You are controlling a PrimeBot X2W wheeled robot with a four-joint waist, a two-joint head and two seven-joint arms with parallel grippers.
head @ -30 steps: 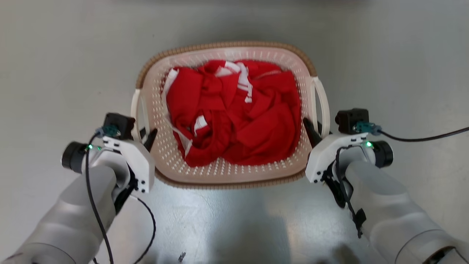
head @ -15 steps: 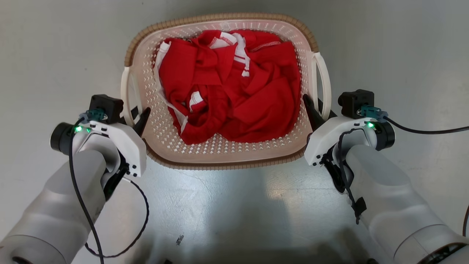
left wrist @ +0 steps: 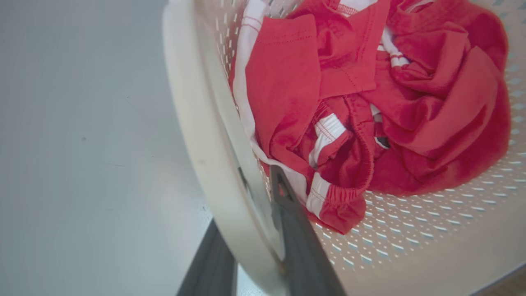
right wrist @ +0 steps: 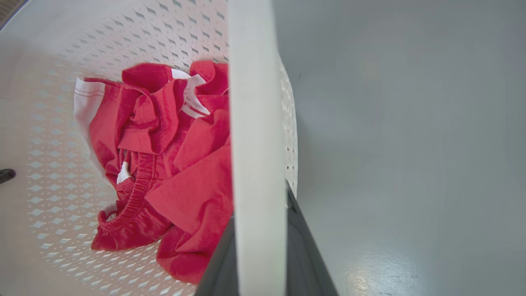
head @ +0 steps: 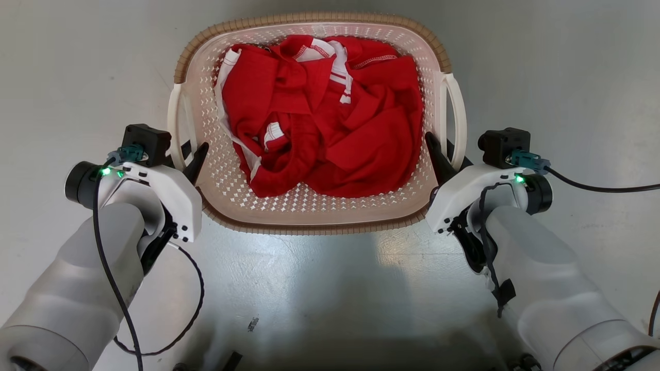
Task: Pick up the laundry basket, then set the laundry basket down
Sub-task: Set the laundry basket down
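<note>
Head view: we hold laundry basket (head: 309,225), left gripper (head: 188,156) and right gripper (head: 443,153) each clamped on white handle (head: 175,121); red clothes (head: 330,123) inside.

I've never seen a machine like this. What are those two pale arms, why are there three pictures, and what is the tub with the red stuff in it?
This is a wheeled robot with two arms. The big picture comes from a camera on its head, looking down at the grey floor. The pale forearms at the bottom are its own. Each ends in a gripper with two dark fingers, the left gripper and the right gripper. The other two pictures come from small cameras on the wrists, looking along those fingers. Between the arms is a cream laundry basket with a brown rim, holding crumpled red clothes with white trim. Each gripper is pinched on a white side handle, the left handle and the right handle.
</note>
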